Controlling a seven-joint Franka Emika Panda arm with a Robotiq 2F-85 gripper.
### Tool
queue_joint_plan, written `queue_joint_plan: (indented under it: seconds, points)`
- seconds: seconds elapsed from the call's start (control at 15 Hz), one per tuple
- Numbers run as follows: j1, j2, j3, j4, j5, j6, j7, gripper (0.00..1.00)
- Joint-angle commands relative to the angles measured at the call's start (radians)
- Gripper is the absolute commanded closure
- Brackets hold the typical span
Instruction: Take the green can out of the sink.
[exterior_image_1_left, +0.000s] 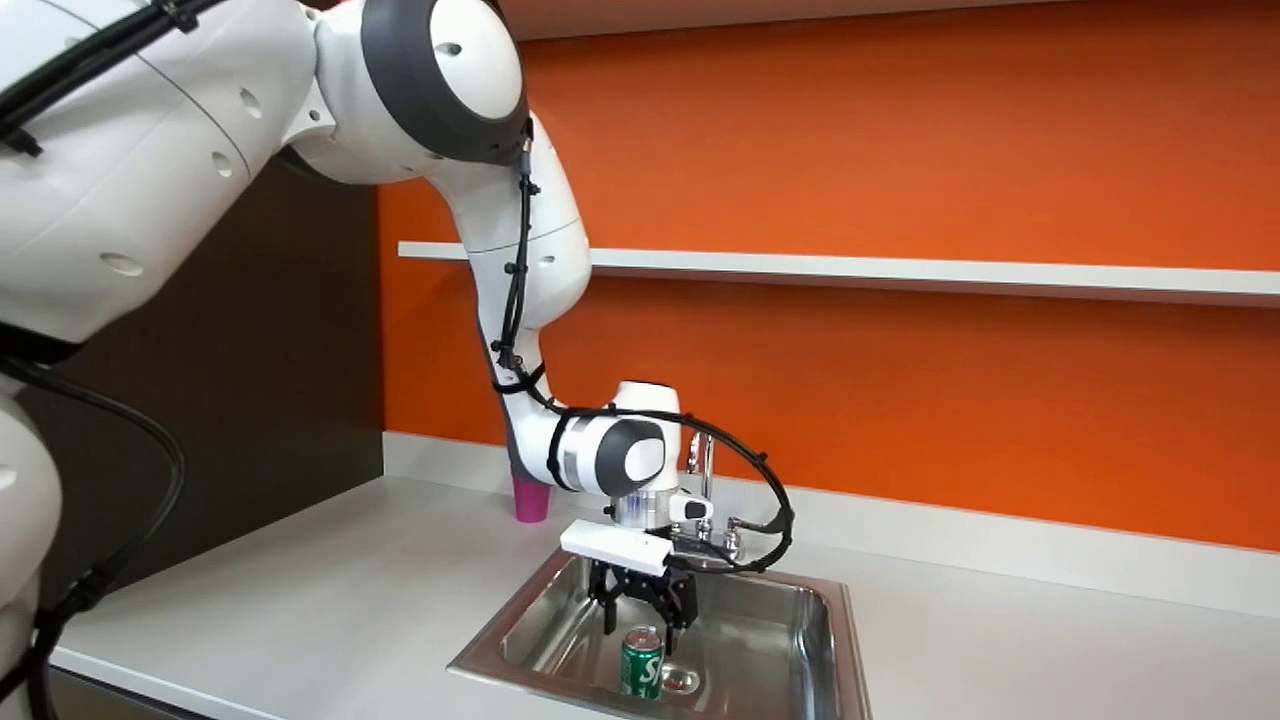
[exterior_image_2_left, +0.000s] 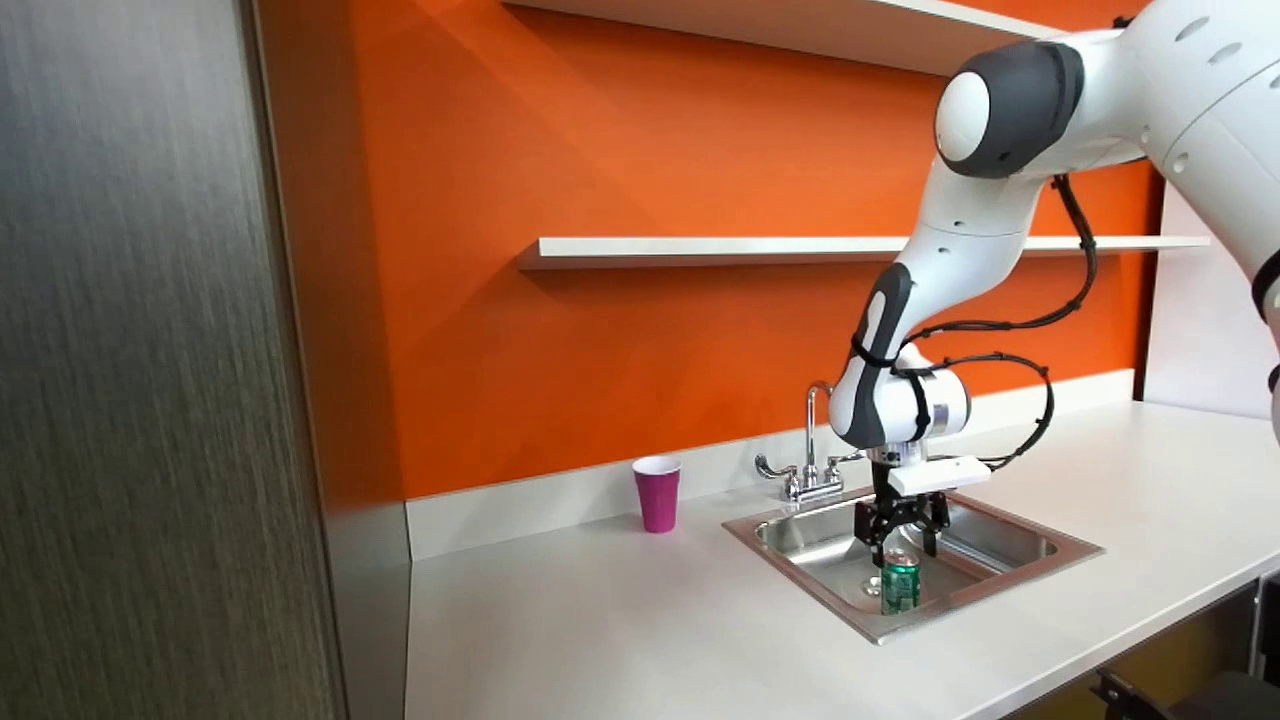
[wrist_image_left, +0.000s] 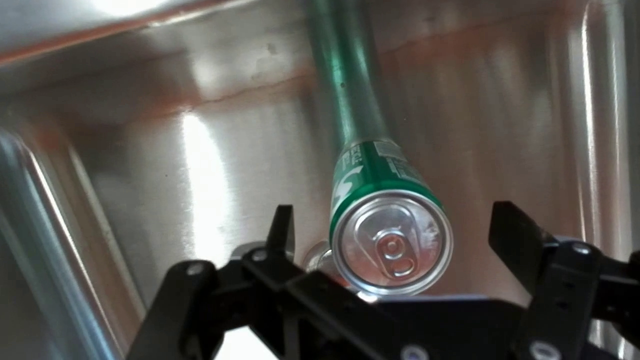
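Can, green with white lettering, stands upright on the floor of the steel sink, toward the side away from the faucet. Silvery top faces up, pull tab showing.

Position relative to my tool: in the wrist view the lid sits about midway between my two fingers, steel showing in the gap on either side. Tool spread wide; the space between its fingers is broader than the can there, both fingers apart from it. In both exterior views I hang pointing down into the basin, tips close to the level of the can's top. Whether they stand just above the lid or alongside it, I cannot tell.

Green reflection runs from the can's base across the steel. Drain just beside the can.

Surroundings: faucet is chrome, lever handles, at the sink's back edge. Desk white, sink set into it. Pink cup upright on the desk, well apart from the can, near the backsplash; my arm hides part of it in an exterior view. Black cable loops out from my wrist. White shelf along the orange wall, higher than my tool.
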Motion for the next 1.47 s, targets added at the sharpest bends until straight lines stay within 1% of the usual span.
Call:
queue_joint_plan:
  seconds: [0.0,0.47,1.13,1.2,1.27,1.33,1.4]
  points:
    - [-0.033,0.037,0.037,0.041,-0.016,0.029,-0.019,0.00]
    - [-0.027,0.071,0.036,0.074,-0.022,0.027,-0.009,0.00]
    - [-0.023,0.081,0.028,0.078,-0.027,0.013,-0.003,0.00]
    - [-0.023,0.082,0.029,0.079,-0.026,0.012,-0.002,0.25]
    - [-0.022,0.083,0.027,0.079,-0.028,0.010,-0.001,0.26]
    - [-0.021,0.084,0.026,0.080,-0.027,0.008,0.001,0.32]
    - [-0.021,0.084,0.025,0.080,-0.028,0.006,0.002,0.42]
